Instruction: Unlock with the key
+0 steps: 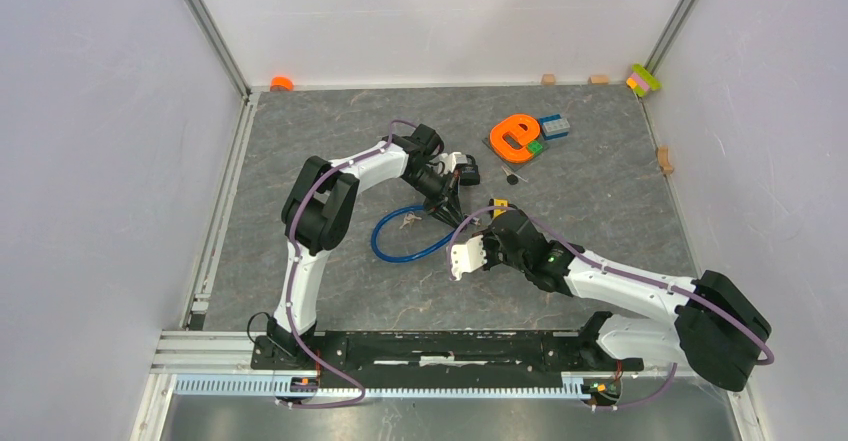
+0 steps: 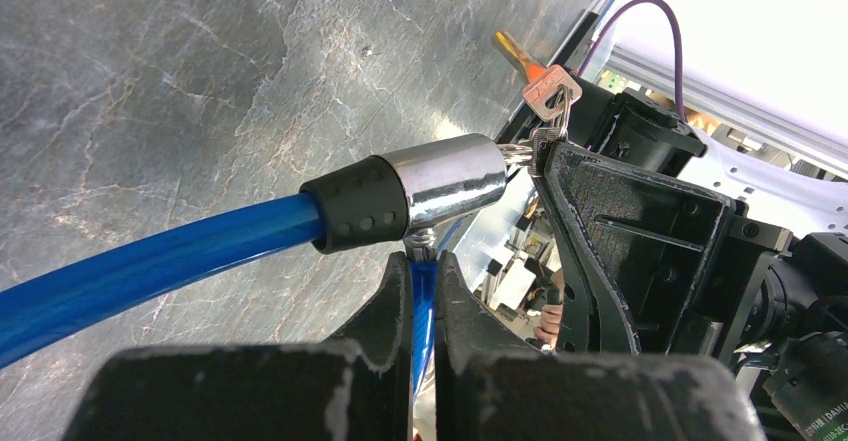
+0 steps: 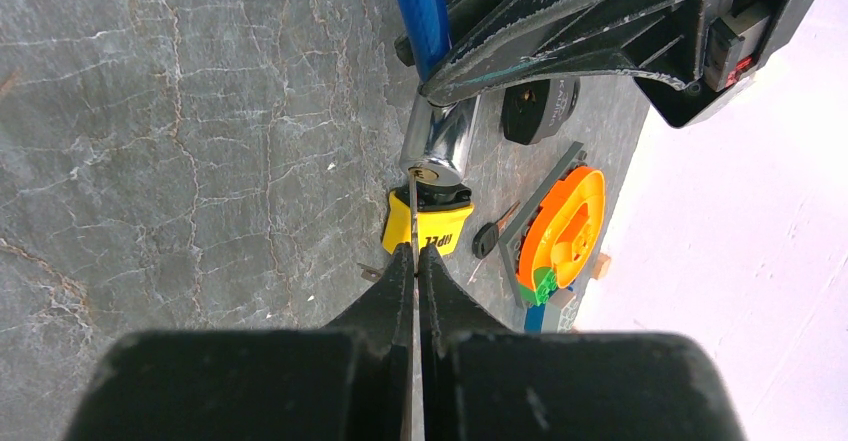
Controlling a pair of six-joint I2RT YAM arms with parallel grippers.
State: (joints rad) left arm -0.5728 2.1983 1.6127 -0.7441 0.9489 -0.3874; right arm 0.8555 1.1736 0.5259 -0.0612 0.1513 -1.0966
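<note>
grey tabletop (image 1: 600, 191): left hand (image 2: 422, 271) clamps blue cable (image 2: 150, 271), right hand (image 3: 415, 256) pinches key (image 3: 413, 211) at lock cylinder (image 3: 440, 141).

Blue cable lock (image 1: 400, 236) lies looped near the table's (image 1: 300, 141) middle; thin key (image 3: 412, 213) edge-on, tip at its chrome barrel's (image 2: 445, 183) keyhole.

The counter (image 1: 300, 161) is a grey, marbled slab enclosed by white walls. The loop of a blue cable lock (image 1: 377, 241) lies at centre frame. A yellow padlock (image 3: 430, 223) lies just right of centre. Upper right of centre, an orange letter-e piece (image 1: 500, 139) sits on a grey board, with a blue brick (image 1: 556, 126) and a green brick (image 1: 536, 147) beside it. A black-headed key (image 1: 512, 175) lies just below that board. An orange cap (image 1: 281, 83) occupies the upper left corner. Two wooden blocks (image 1: 548, 79) line the far edge. A coloured brick stack (image 1: 643, 79) occupies the upper right corner.
</note>
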